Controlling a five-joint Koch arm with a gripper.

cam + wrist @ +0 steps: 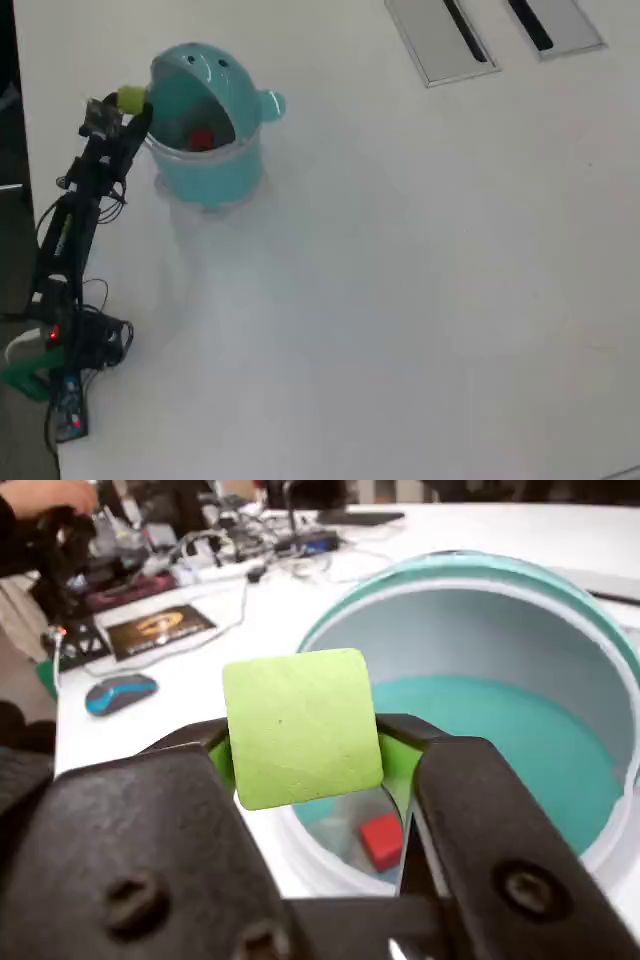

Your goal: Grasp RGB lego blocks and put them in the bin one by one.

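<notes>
No text, number or brand can be read in either view. In the wrist view, a flat black card with an orange-gold emblem (160, 630) lies at the far left of the white table (520, 530), but its marking is too blurred to read. In the overhead view, the teal round plastic bin (205, 165) bears only a cartoon face on its domed hood, no lettering.

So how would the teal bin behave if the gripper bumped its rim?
The bin looks like thin plastic, so probably light and apt to slide on the smooth table. It holds only a red block, little ballast; the domed hood may make it tip.
</notes>
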